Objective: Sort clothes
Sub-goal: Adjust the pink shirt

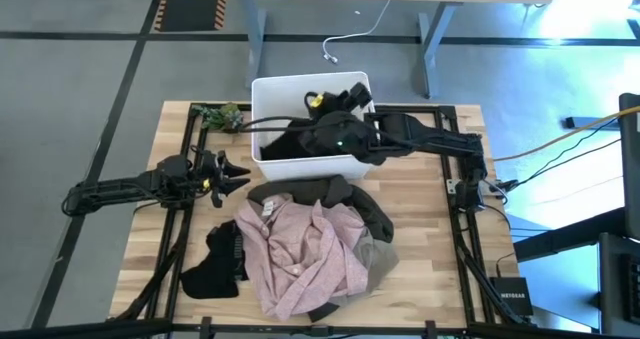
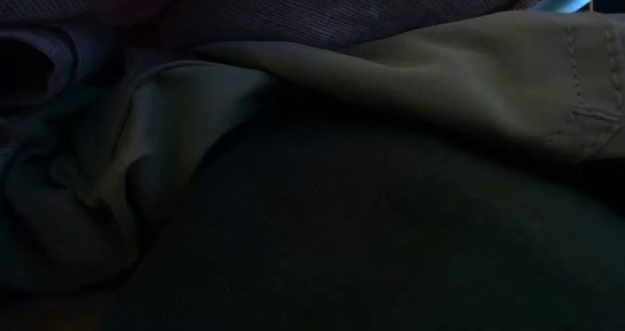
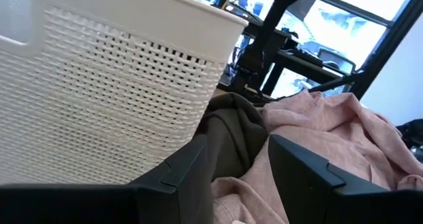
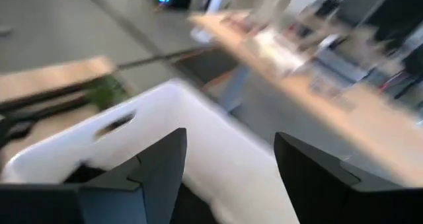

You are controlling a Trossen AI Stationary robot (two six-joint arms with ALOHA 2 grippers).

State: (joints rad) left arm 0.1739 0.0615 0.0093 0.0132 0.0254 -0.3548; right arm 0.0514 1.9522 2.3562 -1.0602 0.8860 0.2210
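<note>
The clothes lie in a pile on the table's near half: a dusty pink garment (image 1: 300,251) on top, a dark olive-brown one (image 1: 362,204) at the far side, a grey-khaki one (image 1: 378,257) at the right, and a black one (image 1: 210,267) at the left. Dark cloth (image 1: 285,147) lies inside the white bin (image 1: 262,94). My left gripper (image 1: 238,175) is open and empty, left of the pile and near the bin's near left corner. It faces the olive garment (image 3: 231,128) and the pink one (image 3: 330,128). My right gripper (image 4: 228,168) is open and empty over the bin.
The white bin's latticed wall (image 3: 99,98) stands close beside my left gripper. A small green plant-like thing (image 1: 222,115) lies left of the bin. Fabric (image 2: 312,175) fills the low view. Bare wood shows at the table's left and right sides.
</note>
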